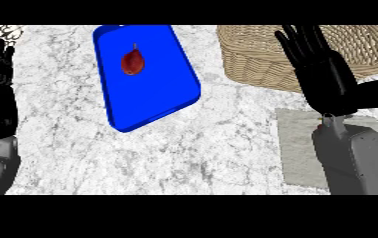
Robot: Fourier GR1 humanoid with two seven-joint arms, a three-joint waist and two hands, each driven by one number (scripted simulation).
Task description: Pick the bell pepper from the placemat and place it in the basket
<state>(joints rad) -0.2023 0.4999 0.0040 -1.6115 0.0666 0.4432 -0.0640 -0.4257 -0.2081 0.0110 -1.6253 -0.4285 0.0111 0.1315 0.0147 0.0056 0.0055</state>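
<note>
Nothing looks done yet: a red pear lies on the blue tray (151,94), well apart from the basket (258,57), while the right hand (325,77) hovers over the basket's rim, fingers (299,44) straight and empty, and the left hand (6,89) shows too little to tell.

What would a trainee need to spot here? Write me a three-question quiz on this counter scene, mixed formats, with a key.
1. True or false: the red pear lies on the blue tray.
2. Which hand is raised with straight fingers in front of the basket? A) the right hand B) the left hand C) both hands
3. Fill in: the basket stands to the ____ of the placemat in the head view.

Key
1. True. The red pear rests on the tray, with no hand on it.
2. A. The left hand shows only at the view's left edge.
3. back
</note>
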